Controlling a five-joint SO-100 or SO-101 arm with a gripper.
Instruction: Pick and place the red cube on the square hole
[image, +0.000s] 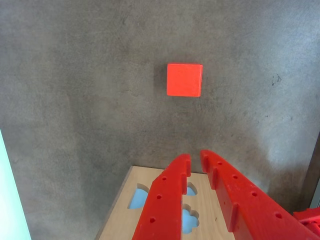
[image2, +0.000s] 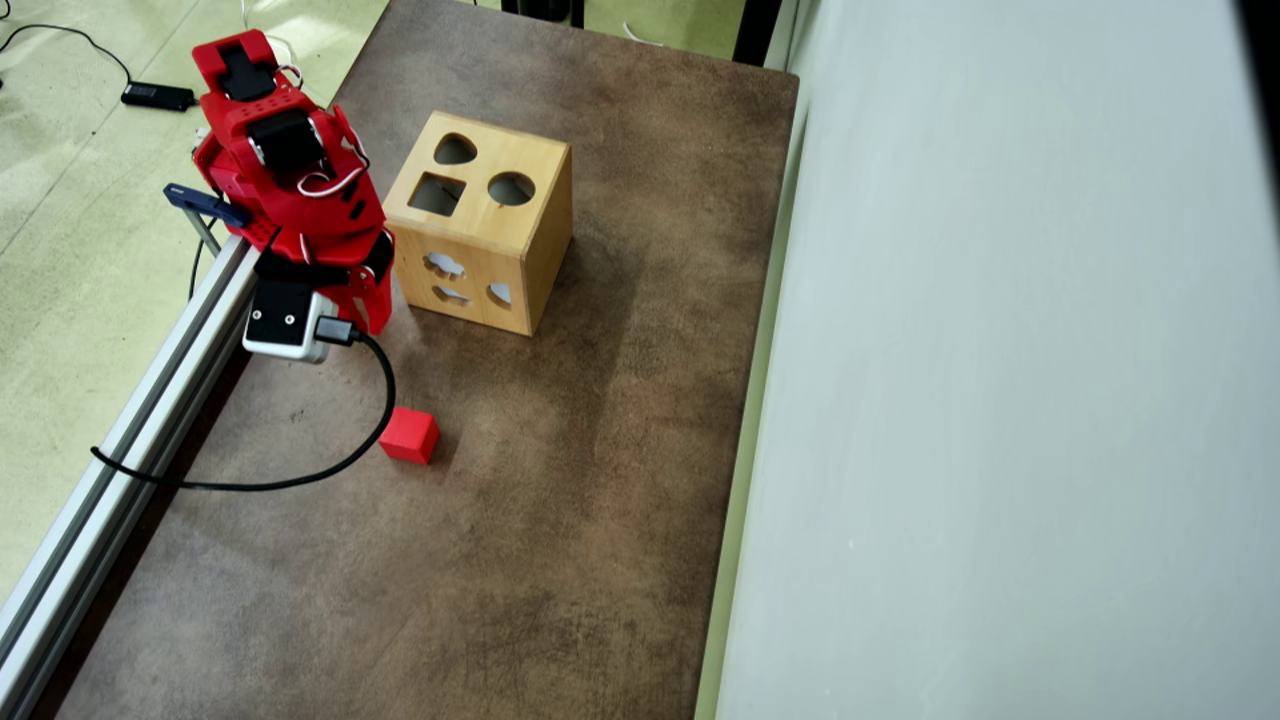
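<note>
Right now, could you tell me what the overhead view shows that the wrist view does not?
Only the overhead view shows the box's top face with the square hole, a round hole and a teardrop hole, plus the arm's base and a black cable. The wrist view more clearly shows the gripper fingertips, nearly closed and empty. Both show the red cube lying free on the table, apart from the wooden box.

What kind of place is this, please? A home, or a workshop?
Probably a lab or workshop: the red arm's base is clamped to an aluminium rail beside a brown table, and a power adapter lies on the floor.
</note>
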